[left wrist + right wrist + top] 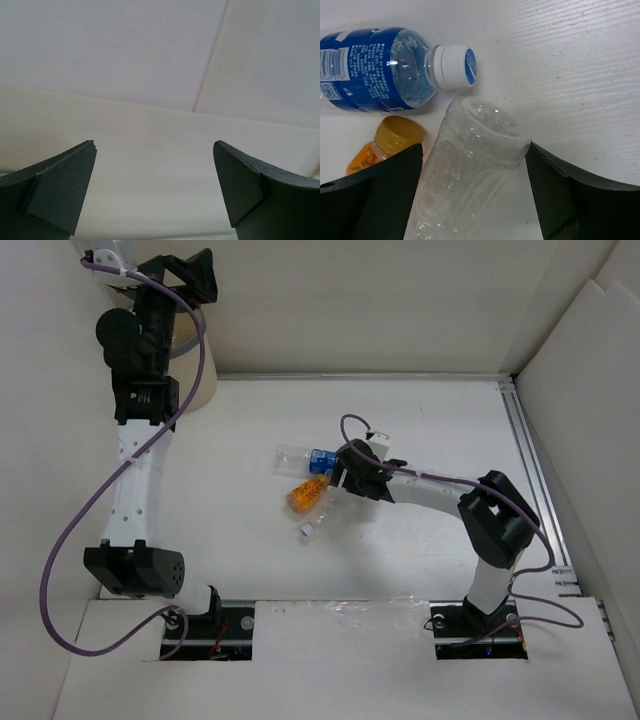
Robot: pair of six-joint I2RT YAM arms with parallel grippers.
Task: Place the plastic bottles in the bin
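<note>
My right gripper [337, 480] [474, 146] points down and is closing on the base end of a clear label-less bottle [465, 175] lying on the table [450, 420]. The fingers are on either side of it. Its white-capped neck [307, 531] sticks out toward the near side. A blue-labelled bottle [302, 457] [375, 65] with a white cap lies just beyond it. An orange-filled, yellow-capped bottle [308, 496] [395, 137] lies beside it. My left gripper [203, 265] [154, 145] is open and empty, raised at the far left. The cream bin [198, 380] there is mostly hidden behind the left arm.
White walls enclose the table at the back and right, with a metal rail [535, 480] along the right edge. The left wrist view shows only pale panels and a cream surface [160, 175]. Purple cables loop along both arms.
</note>
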